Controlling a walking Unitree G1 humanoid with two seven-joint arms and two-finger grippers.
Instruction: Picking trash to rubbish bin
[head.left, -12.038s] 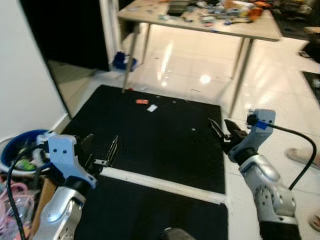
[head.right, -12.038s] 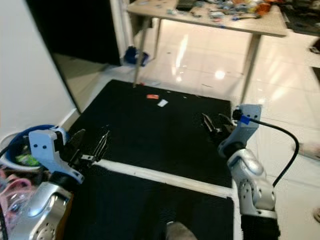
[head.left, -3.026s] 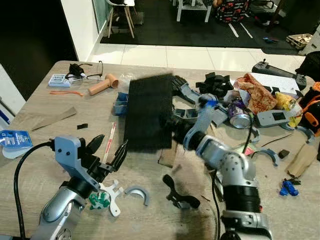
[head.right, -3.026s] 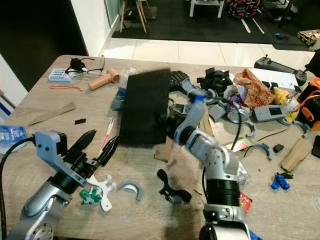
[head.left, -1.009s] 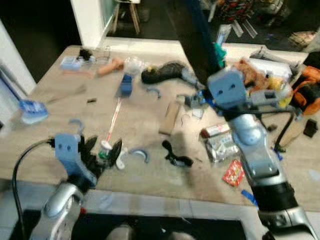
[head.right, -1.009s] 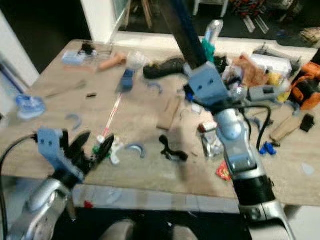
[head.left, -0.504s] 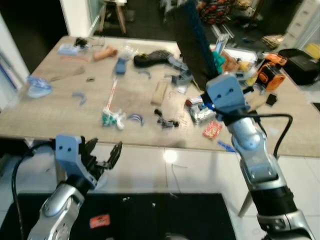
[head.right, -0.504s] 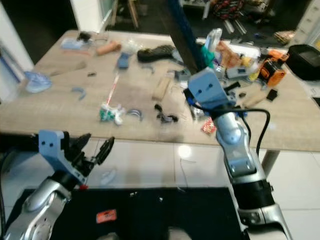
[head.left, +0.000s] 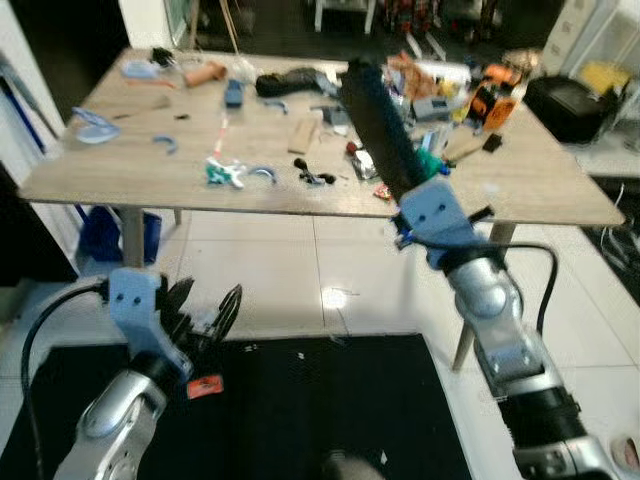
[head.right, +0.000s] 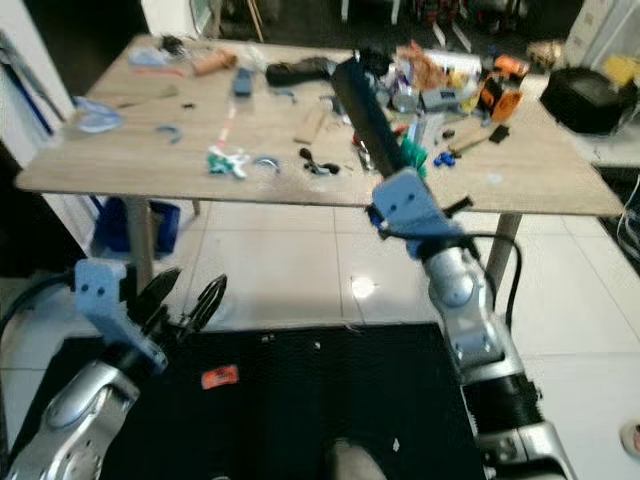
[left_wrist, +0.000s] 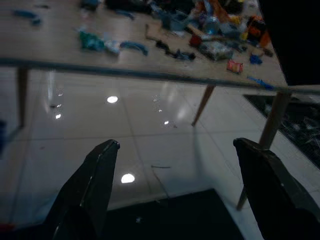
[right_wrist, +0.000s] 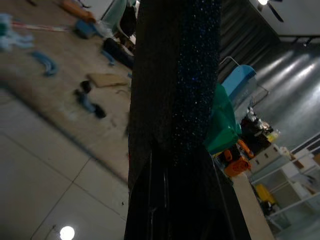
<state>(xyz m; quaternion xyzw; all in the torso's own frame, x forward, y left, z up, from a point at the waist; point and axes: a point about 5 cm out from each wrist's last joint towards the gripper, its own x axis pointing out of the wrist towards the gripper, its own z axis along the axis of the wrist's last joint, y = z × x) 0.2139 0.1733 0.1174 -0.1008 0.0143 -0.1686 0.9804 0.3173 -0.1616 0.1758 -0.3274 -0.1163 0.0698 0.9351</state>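
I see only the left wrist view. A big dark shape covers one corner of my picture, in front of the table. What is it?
Observer: It is a long black slab. The right claw holds it raised in front of the table.
Operator: Is there some trash near my left claw?
Observer: Yes. A small red wrapper lies on the black mat, just below the open left claw.
Operator: Do you see a bin somewhere?
Observer: A blue container stands on the floor under the table's left end, beside a leg. I cannot tell if it is the rubbish bin.
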